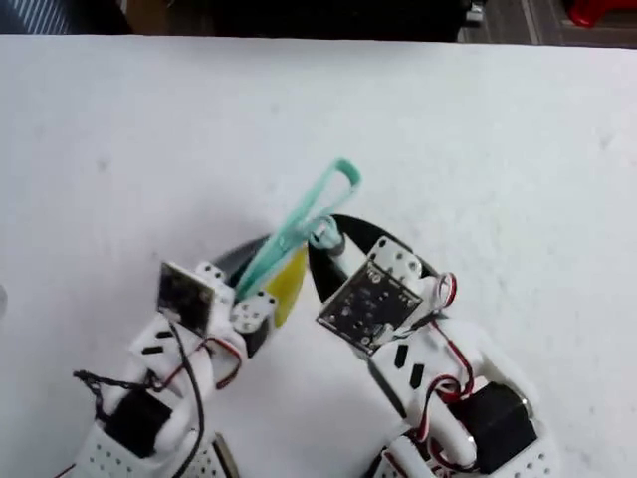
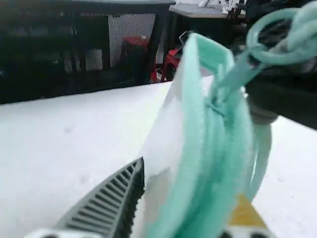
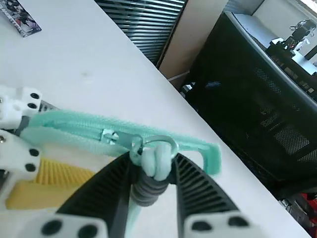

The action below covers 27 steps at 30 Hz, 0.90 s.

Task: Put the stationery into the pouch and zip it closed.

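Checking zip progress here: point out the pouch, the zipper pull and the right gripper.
pouch (image 3: 69,125): right wrist view, on its teal zipper band.
zipper pull (image 3: 154,165): right wrist view, on its knotted cord.
right gripper (image 3: 153,158): right wrist view, midway between its fingertips.

- High view looks steeply down on the white table (image 1: 119,119) from above.
- Both wrist views sit very close, looking low across the table; all three share the mint pouch (image 1: 296,231).

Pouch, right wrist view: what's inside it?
A yellow ribbed item shows through the pouch's clear side, below the teal zip. Any other contents are covered by the zip band.
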Motion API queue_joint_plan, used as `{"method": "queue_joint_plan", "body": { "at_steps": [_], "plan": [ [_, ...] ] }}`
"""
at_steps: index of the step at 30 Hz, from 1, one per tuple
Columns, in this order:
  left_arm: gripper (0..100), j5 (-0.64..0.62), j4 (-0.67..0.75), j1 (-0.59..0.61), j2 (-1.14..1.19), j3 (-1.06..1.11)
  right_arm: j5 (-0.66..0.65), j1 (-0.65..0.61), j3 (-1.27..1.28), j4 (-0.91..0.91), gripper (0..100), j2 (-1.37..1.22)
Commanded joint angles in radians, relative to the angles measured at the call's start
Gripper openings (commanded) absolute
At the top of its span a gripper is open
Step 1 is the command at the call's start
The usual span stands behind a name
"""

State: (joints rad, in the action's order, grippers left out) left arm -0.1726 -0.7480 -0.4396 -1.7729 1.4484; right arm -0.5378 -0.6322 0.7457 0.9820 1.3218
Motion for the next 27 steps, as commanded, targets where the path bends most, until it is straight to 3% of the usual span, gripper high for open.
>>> {"method": "queue_joint_plan", "body": {
  "at_steps": [1, 10, 16, 18, 27],
  "plan": [
    [21, -0.046, -0.172, 0.002, -0.015, -0.152, -0.002, 0.010, -0.083, 0.002, 1.6, -0.022],
    [21, 0.049, -0.213, -0.008, -0.021, -0.212, -0.002, 0.012, -0.293, 0.205, 1.7, -0.177],
    [1, 0.138, -0.170, -0.008, -0.061, -0.204, -0.003, 0.008, -0.417, 0.272, 1.7, -0.285],
    [5, 0.140, -0.172, -0.008, -0.061, -0.204, -0.003, 0.010, -0.446, 0.271, 1.7, -0.332],
    [2, 0.140, -0.172, -0.013, -0.061, -0.169, -0.055, 0.012, -0.778, 0.321, 1.7, -0.638]
  ]
}}
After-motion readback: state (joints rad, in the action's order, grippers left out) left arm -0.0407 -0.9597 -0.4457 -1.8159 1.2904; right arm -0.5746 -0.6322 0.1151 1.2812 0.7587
